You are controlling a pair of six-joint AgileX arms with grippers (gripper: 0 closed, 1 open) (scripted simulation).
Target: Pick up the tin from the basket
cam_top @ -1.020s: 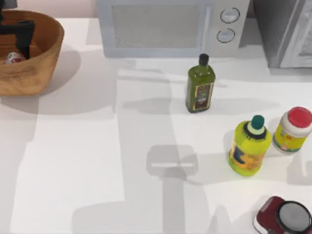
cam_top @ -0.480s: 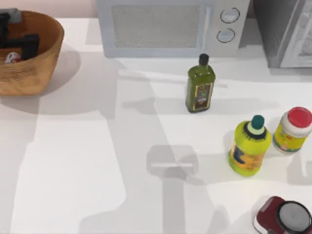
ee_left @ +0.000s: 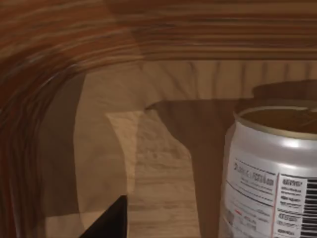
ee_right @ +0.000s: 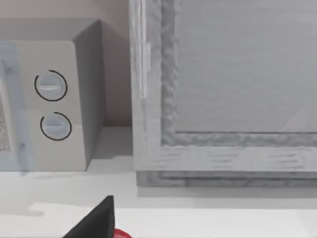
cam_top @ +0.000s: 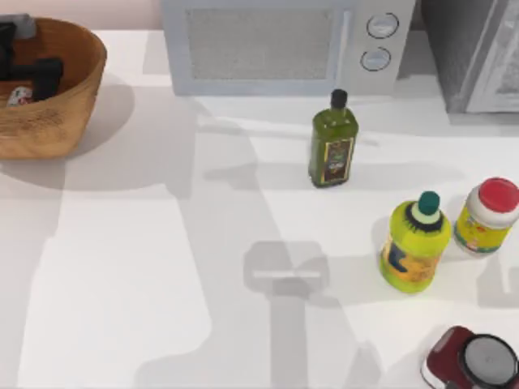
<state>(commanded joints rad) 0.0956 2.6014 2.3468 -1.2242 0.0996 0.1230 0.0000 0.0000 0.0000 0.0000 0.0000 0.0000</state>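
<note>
Jaws, left gripper (cam_top: 24, 77): state cannot be told; lowered inside the basket (cam_top: 73, 97).
Tin (ee_left: 270, 173): upright on the basket floor, just beside the left gripper.
Basket: far-left corner of the tabletop (cam_top: 162, 267).

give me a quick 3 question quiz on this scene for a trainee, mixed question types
1. True or false: the tin stands inside the basket.
2. Multiple choice: which arm's gripper is down in the basket? A) left gripper B) right gripper C) both
3. Fill in: the olive oil bottle stands in front of the ____.

Key
1. True. The left wrist view shows it upright on the basket floor.
2. A. The top view shows it at the table's far left, beside the tin.
3. microwave
</note>
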